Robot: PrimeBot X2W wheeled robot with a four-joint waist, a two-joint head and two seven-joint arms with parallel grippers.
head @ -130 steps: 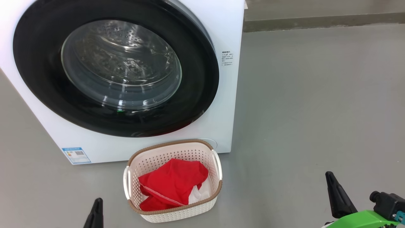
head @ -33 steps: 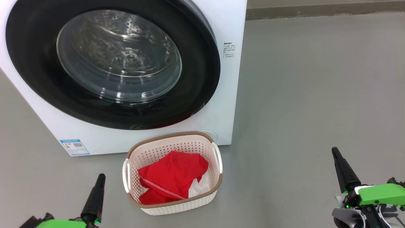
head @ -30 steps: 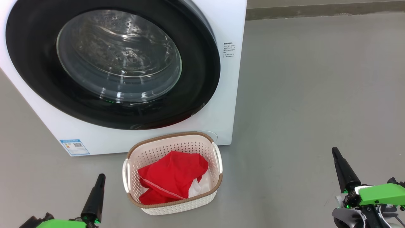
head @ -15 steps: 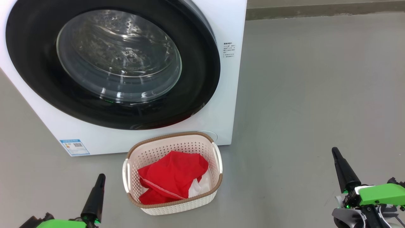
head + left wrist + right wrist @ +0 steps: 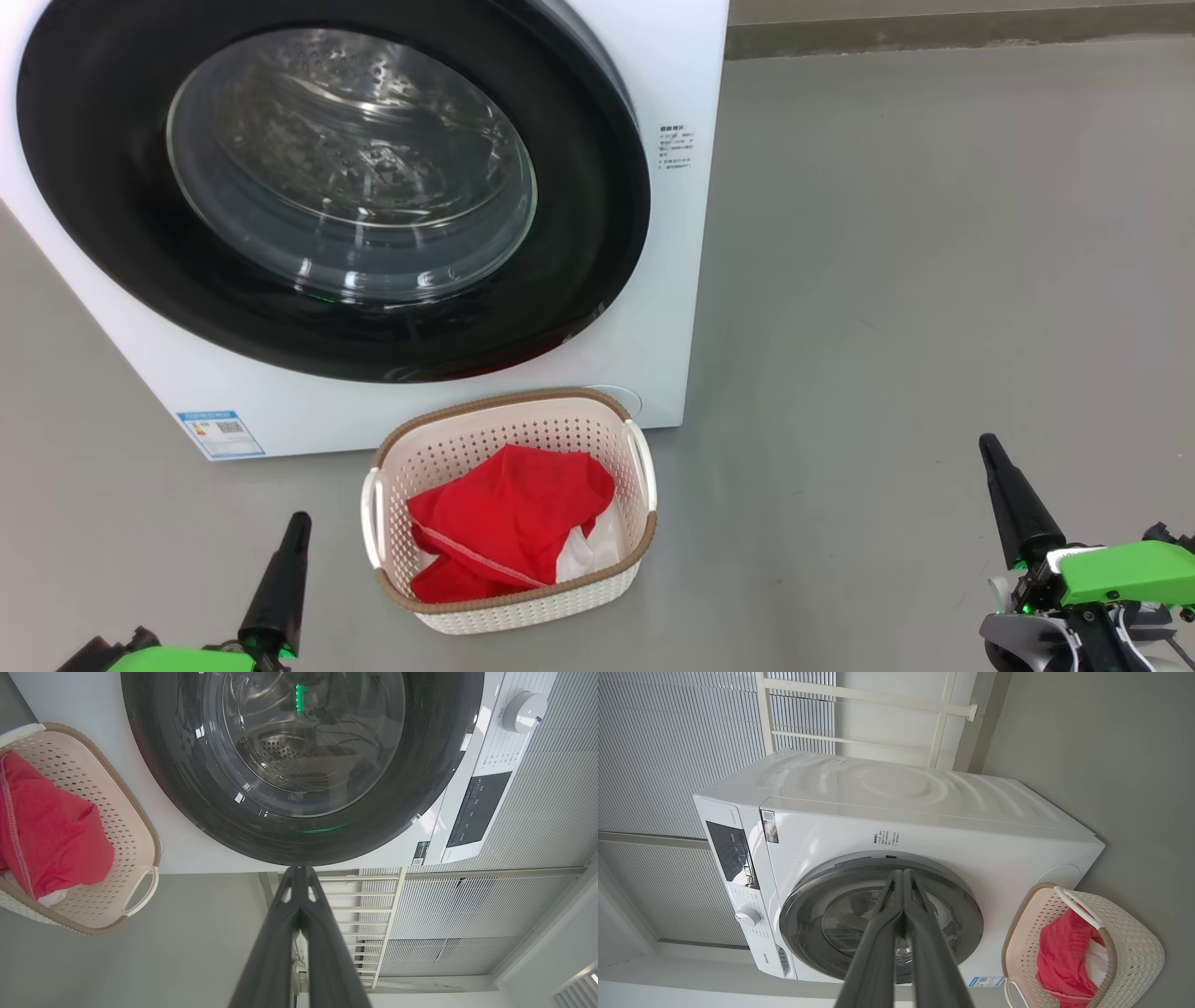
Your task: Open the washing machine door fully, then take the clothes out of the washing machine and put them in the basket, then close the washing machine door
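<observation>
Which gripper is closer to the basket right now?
Left. The left gripper sits just off the left side of the basket, not touching it; the right gripper is well away to its right.

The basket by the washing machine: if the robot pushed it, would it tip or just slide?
Probably slide: the basket sits low and wide on the smooth grey floor. It likely weighs little, being perforated plastic holding only soft red and white clothes, so a light push may send it skidding. Its thin walls might flex if squeezed.
</observation>
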